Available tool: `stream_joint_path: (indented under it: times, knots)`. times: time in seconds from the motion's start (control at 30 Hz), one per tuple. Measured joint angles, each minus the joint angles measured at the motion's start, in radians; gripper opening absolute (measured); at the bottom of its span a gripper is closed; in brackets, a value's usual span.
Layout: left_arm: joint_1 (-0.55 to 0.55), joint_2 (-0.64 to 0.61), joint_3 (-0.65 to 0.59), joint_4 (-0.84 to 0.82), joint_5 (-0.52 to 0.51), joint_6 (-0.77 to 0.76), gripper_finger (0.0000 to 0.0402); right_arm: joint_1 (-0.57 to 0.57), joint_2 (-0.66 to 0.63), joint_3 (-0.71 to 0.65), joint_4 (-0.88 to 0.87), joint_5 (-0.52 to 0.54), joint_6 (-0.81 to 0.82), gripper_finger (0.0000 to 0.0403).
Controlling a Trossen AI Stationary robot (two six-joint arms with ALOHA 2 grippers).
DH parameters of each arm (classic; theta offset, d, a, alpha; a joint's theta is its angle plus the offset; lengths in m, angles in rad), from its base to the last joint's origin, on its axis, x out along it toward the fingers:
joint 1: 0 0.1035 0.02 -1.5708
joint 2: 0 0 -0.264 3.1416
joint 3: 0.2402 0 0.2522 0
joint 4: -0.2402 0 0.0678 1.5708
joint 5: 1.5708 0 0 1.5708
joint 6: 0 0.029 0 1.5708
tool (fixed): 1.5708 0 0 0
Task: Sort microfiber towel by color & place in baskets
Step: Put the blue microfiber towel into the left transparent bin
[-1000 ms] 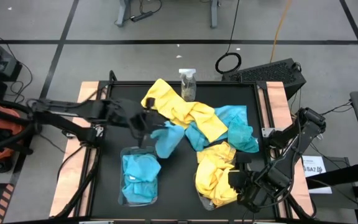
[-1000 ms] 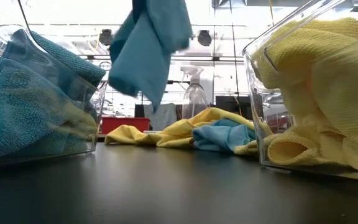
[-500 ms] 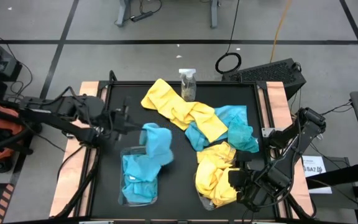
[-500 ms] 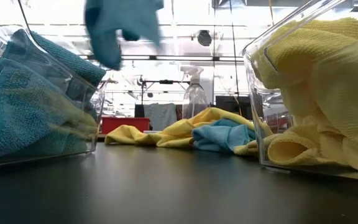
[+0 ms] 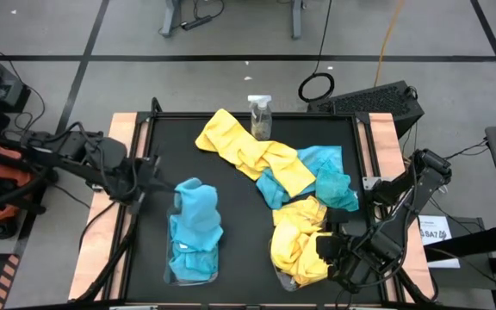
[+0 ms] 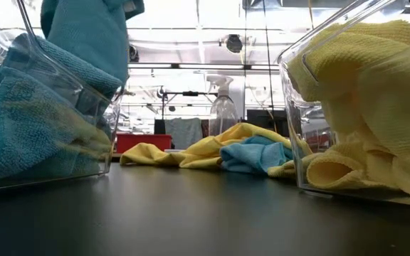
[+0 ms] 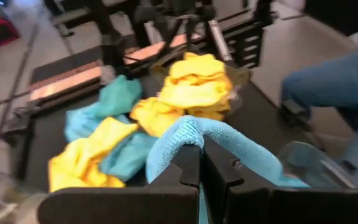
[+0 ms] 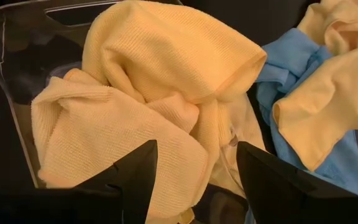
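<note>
The black tabletop carries everything, and clock directions are read on the high view. At its centre, running from 11 o'clock towards 4 o'clock, a mixed heap of yellow and turquoise towels is spread; a small spray bottle stands at 12 o'clock of it. Two clear baskets sit along the 6 o'clock edge: the left basket, filled with turquoise cloths, and the right basket, filled with yellow ones.

A turquoise towel is held draped over the 12 o'clock end of the left basket, its long axis hanging down into the tub. The left pincer is seen clamped on the fold of this towel, which trails from it towards 5 o'clock. A release over the basket is judged to be the step in hand.

The right pincer hangs over the right basket with its fingers apart, nothing gripped. The heap lies at 12 o'clock of it, and this arm is judged the nearer to the heap's yellow cloths.
</note>
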Motion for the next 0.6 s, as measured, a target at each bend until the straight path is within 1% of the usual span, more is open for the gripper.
stream_joint_path:
  times: [0.2, 0.33, 0.5, 0.6]
  knots:
    - [-0.039, -0.021, 0.0, -0.114, 0.014, -0.075, 0.0, -0.003, 0.0, 0.0, 0.0, 0.0, 0.004, 0.0214]
    - [-0.067, -0.021, 0.0, -0.168, 0.021, -0.115, 0.0, -0.003, 0.0, 0.0, 0.001, 0.025, 0.003, 0.0214]
    - [-0.099, -0.02, -0.002, -0.189, 0.022, -0.148, 0.0, -0.01, 0.0, 0.0, 0.001, 0.027, -0.001, 0.0214]
    - [-0.113, -0.02, -0.024, -0.184, 0.021, -0.171, 0.0, -0.015, 0.0, 0.0, 0.001, 0.027, -0.004, 0.0214]
